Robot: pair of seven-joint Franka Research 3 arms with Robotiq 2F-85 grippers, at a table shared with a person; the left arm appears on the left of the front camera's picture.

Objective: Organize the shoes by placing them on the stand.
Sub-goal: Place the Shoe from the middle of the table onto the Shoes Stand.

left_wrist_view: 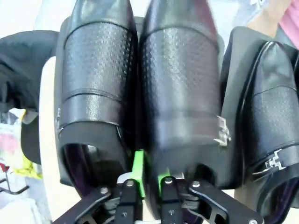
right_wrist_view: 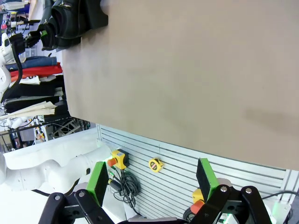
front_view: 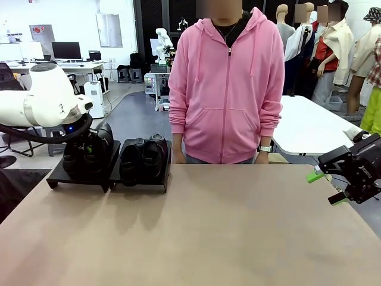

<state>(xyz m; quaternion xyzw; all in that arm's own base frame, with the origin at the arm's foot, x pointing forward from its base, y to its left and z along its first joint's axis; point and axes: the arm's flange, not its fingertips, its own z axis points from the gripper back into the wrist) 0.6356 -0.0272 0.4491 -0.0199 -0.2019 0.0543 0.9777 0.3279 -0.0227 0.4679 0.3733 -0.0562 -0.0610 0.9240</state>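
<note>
Two black sloped stand panels [front_view: 59,174] sit side by side at the table's far left. A pair of glossy black shoes [front_view: 143,156] rests on the right-hand panel [front_view: 140,183]. On the left panel lie two more shoes, side by side, toes pointing away in the left wrist view. My left gripper [left_wrist_view: 150,173] [front_view: 89,152] is shut on the inner side wall of one shoe [left_wrist_view: 182,79], one pad between the two shoes, the other inside its opening. The neighbouring shoe [left_wrist_view: 96,70] lies just beside it. My right gripper [front_view: 326,187] [right_wrist_view: 152,179] hangs open at the table's right edge, holding nothing.
A person in a pink hoodie [front_view: 226,89] stands at the far side, hands by the table edge. The tan tabletop [front_view: 208,232] stretches bare between the stand and my right gripper. In the right wrist view a slatted wall [right_wrist_view: 187,163] lies below the table edge.
</note>
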